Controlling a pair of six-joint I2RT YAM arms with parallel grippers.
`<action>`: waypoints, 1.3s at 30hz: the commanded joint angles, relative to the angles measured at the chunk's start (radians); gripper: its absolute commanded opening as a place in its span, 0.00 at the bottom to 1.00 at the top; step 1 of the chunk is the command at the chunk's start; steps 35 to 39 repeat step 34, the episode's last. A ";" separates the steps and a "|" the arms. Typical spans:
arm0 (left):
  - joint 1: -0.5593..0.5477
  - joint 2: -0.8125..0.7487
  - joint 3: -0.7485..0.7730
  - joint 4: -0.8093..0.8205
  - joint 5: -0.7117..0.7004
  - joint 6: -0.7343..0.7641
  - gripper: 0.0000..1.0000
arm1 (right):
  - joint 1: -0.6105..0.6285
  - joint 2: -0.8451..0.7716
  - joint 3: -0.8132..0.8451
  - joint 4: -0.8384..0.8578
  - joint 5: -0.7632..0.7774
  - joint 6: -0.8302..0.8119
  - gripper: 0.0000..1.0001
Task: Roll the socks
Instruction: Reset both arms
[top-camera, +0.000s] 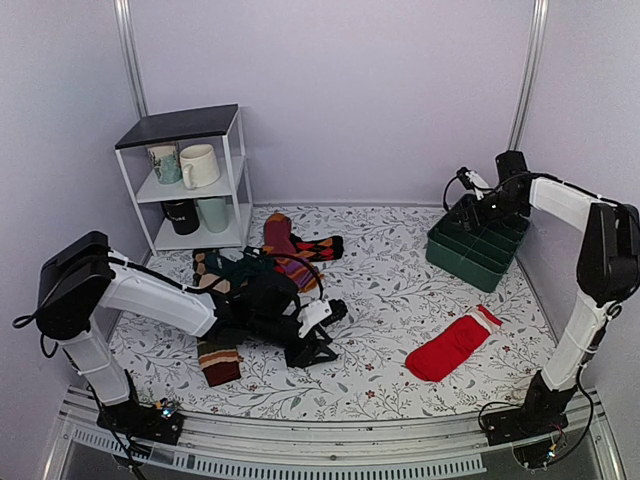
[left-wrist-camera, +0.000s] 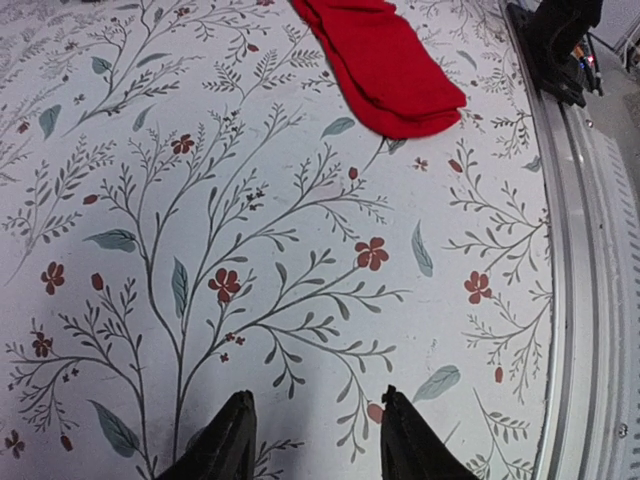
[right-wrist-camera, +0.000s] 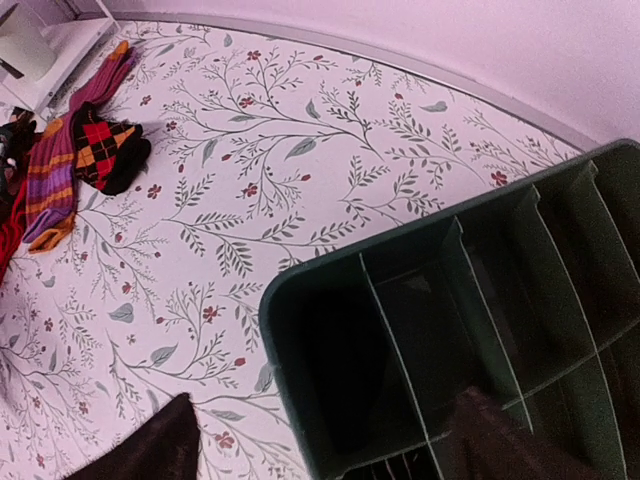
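Floral-patterned cloth (top-camera: 390, 290) is covering the whole table, and at the far right corner a dark green plastic divided bin (top-camera: 455, 265) is sitting with the right gripper (right-wrist-camera: 322, 400) hanging right over it. Its fingers are standing wide apart with nothing between them.

The short black socks with thin white stripes (right-wrist-camera: 395, 466) are hard to make out. I'm only seeing a dark lump with a few pale lines at the bottom of the near compartment, under that gripper, so I'm guessing that's them. I can't tell how tight the roll is.

The left gripper (left-wrist-camera: 316, 400) is hovering low over bare cloth mid-table, fingers partly apart and holding nothing, with the big red fabric sock (left-wrist-camera: 385, 65) lying well ahead of it.

What I'm worrying about:
- If the bundle is loosely tucked, it's probably going to be springing open in the compartment, since nothing is pinching it.
- The right fingers are sitting close to the thin dividers. Pulling out at an angle could clip one and drag or tip the bin.
- A fingertip could be snagging the fabric on the way up and hauling the socks out.
- The left arm is lying across the heap of mixed patterned socks (top-camera: 260, 280). Swinging it could be smearing that pile across the table.
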 joint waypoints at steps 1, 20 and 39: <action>0.014 -0.039 -0.023 0.035 -0.031 -0.010 0.43 | -0.003 -0.188 -0.102 0.090 -0.019 0.094 1.00; 0.025 -0.206 -0.252 0.338 -0.194 -0.001 0.63 | 0.353 -0.705 -0.892 0.575 -0.154 0.455 1.00; 0.038 -0.304 -0.382 0.435 -0.220 0.048 0.99 | 0.405 -0.735 -0.955 0.663 -0.045 0.468 1.00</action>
